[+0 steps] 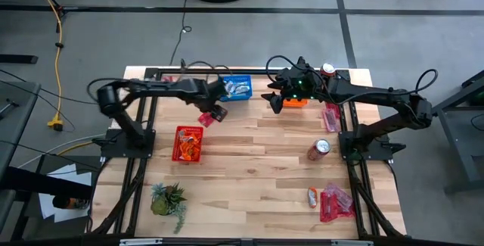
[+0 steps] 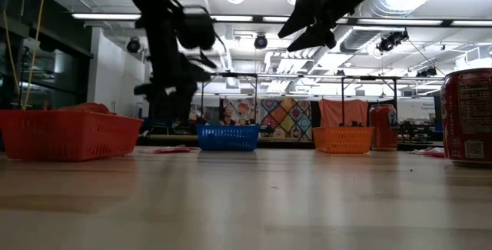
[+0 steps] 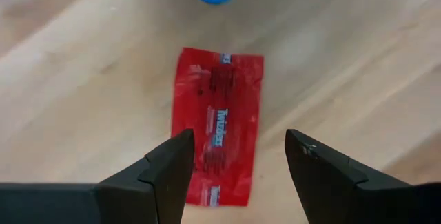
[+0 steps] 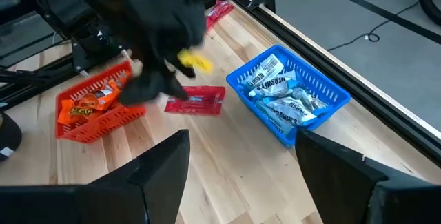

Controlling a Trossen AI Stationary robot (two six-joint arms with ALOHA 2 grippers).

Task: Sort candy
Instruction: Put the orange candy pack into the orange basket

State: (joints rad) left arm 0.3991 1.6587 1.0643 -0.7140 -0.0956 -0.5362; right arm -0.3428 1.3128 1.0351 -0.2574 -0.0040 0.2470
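Lying flat on the wooden surface (image 1: 257,144), just beside the blue basket (image 1: 237,87): one red Twizzlers packet (image 3: 218,124), label up, long side running between the spread fingers of the left gripper (image 3: 238,165); nothing grasped there, jaws released and hovering above the packet, straddling its lower half. Likely very light, thin and floppy; shiny wrapper probably slick, so prone to sliding along the wood under a glancing touch rather than lifting. Best taken across the narrow width near the middle, fingertips pressed down to the surface on either long edge, then pinched so the wrapper buckles up between them; a hold on a crimped end seam would probably let the rest dangle and swing. No fragility worth worrying over, though a hard squeeze could crush the soft contents.

Right gripper (image 4: 241,162) also released and empty, poised high near the orange basket (image 1: 295,101), looking across at the blue basket full of blue-and-white bars (image 4: 286,100) and at the red basket (image 4: 96,110) holding orange wrappers. More red and pink packets (image 1: 333,200) waiting near the surface's front right corner, with another few (image 1: 330,116) by the right arm.
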